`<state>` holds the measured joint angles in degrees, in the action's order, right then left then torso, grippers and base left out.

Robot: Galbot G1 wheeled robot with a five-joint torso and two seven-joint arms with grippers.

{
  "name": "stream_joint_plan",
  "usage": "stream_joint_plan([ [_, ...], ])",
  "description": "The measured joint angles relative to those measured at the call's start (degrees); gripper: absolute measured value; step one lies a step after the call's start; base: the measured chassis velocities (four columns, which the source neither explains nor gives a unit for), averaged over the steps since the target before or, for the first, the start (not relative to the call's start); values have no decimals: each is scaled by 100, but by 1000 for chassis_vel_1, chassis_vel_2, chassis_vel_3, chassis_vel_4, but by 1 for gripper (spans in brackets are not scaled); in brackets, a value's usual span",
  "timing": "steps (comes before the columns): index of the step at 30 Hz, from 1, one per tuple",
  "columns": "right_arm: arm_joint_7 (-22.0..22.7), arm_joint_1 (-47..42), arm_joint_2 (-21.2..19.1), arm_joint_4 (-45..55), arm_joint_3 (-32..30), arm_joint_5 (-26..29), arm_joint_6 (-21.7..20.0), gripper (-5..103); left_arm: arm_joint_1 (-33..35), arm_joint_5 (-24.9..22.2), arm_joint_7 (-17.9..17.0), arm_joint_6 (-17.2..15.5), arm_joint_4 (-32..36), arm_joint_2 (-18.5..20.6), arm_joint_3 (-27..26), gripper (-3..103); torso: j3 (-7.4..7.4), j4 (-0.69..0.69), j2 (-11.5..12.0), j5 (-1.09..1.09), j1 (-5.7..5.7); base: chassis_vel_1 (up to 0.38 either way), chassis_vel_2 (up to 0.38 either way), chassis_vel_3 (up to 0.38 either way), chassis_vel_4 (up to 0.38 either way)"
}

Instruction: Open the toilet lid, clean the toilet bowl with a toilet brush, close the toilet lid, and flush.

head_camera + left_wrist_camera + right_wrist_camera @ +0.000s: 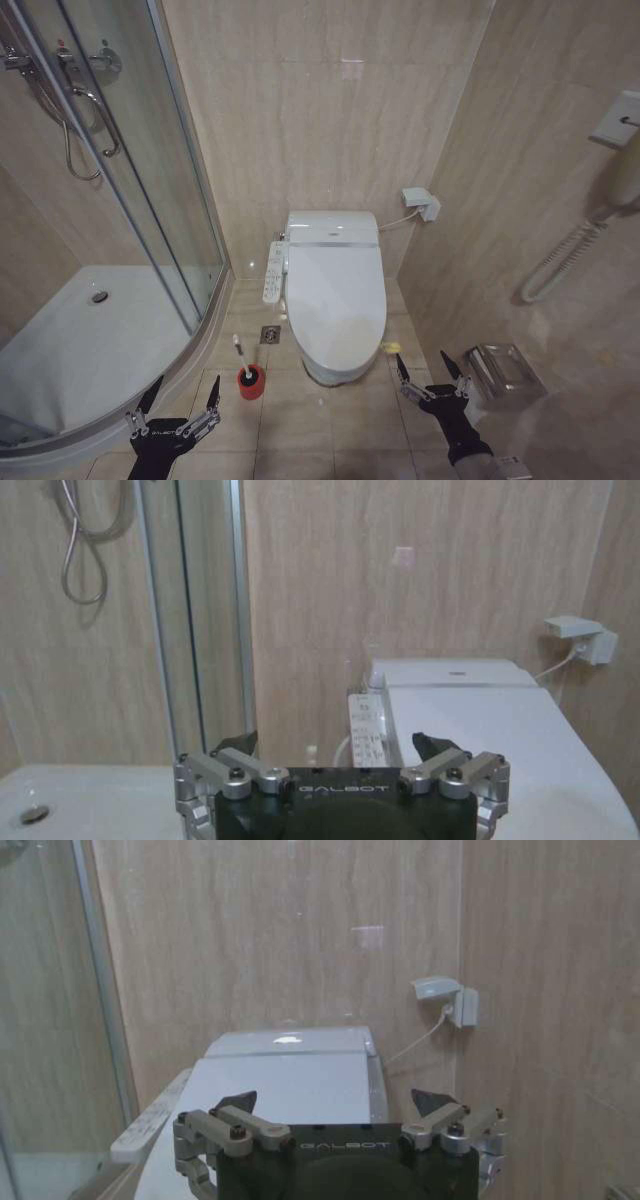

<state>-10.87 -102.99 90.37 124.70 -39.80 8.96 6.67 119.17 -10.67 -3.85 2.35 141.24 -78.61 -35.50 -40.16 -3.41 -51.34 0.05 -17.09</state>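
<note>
From the head camera we see the toilet lid (336, 290) shut, the toilet brush (243, 364) in its red holder (251, 382) left of it, left end effector (172, 404) and right end effector (431, 372) both spread wide and empty; our wrist cameras miss the brush.

A glass shower door (150, 190) with a metal frame is seen at left, above a white shower tray (70, 345). A shower hose (85, 140) hangs behind the glass. A wall socket box (422, 203) is mounted on beige tiled wall. A steel paper holder (503, 370) is fixed at right. A floor drain (270, 334) is set in the tiles.
</note>
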Motion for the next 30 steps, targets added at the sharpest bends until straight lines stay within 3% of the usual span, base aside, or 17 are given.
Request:
stream_joint_plan([
  [15, 27, 130, -68, -367, -67, 80, 251, 100, 0, 0, 0, 0, 0, 1, 0, 100, 0, 0, 1, -1, 0, -86, 97, 86, -95],
  [30, 84, 965, -318, -2010, -29, -390, 332, 100, 0, 0, 0, 0, 1, 1, 0, 100, 0, 0, 0, 0, -2, 2, -5, -2, 3],
])
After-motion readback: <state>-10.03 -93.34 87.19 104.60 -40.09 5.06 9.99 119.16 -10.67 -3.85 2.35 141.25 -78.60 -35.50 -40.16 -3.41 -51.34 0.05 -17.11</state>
